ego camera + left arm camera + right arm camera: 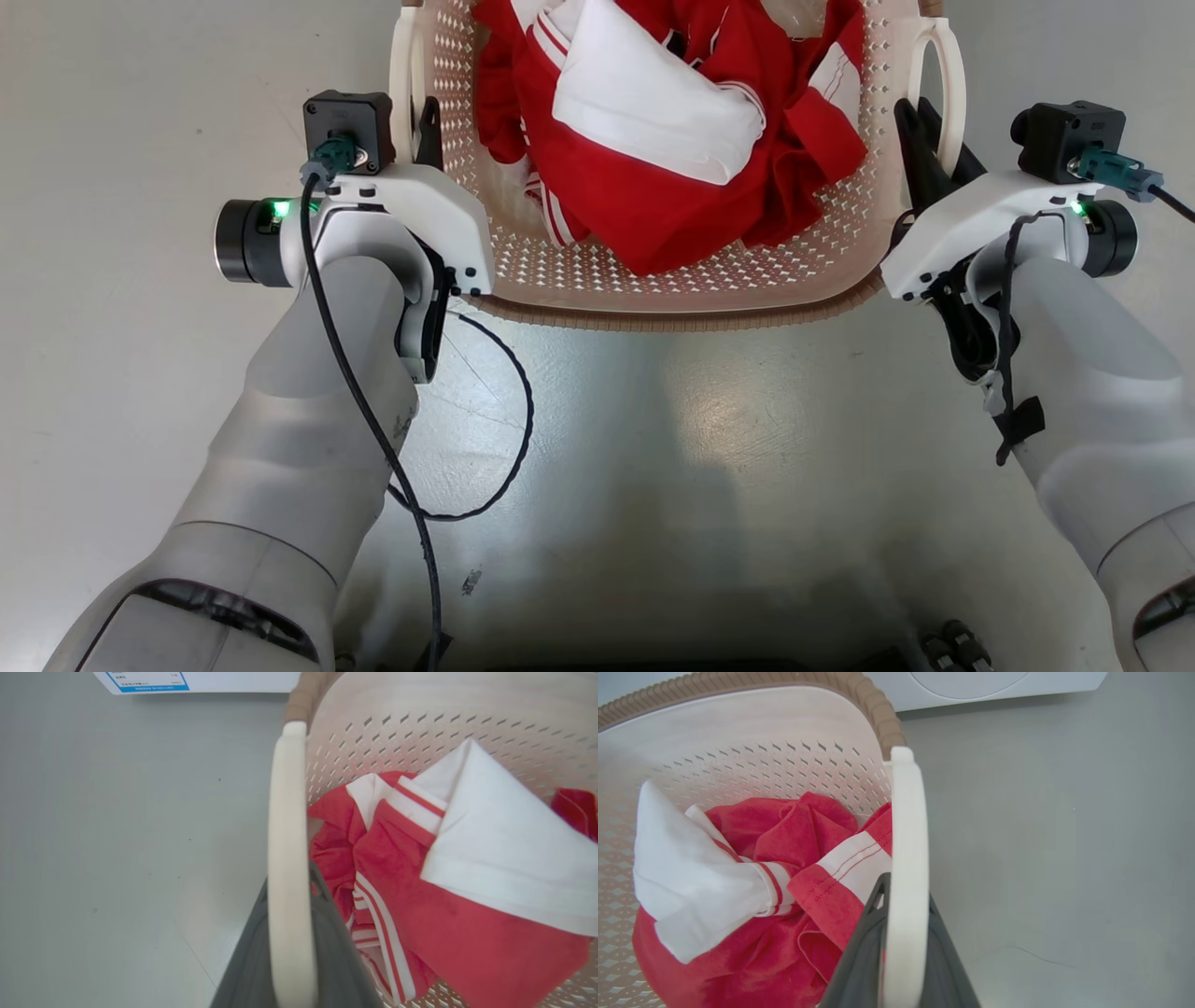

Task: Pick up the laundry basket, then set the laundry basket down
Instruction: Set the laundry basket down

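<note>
Left arm: left gripper (289, 882) clenched on left handle (287, 812), a finger each side
Right arm: right gripper (906, 891) clenched on right handle (908, 812), same
Basket look: laundry basket (653, 280) cream-white, perforated walls, brown woven-look rim, rounded-rectangular
Basket place: between both grippers, over grey floor (653, 448), washing machine (971, 681) beyond
Contents: red and white clothes (672, 121), heaped
Counts: one basket, two loop handles, two grippers; garment number unclear
</note>
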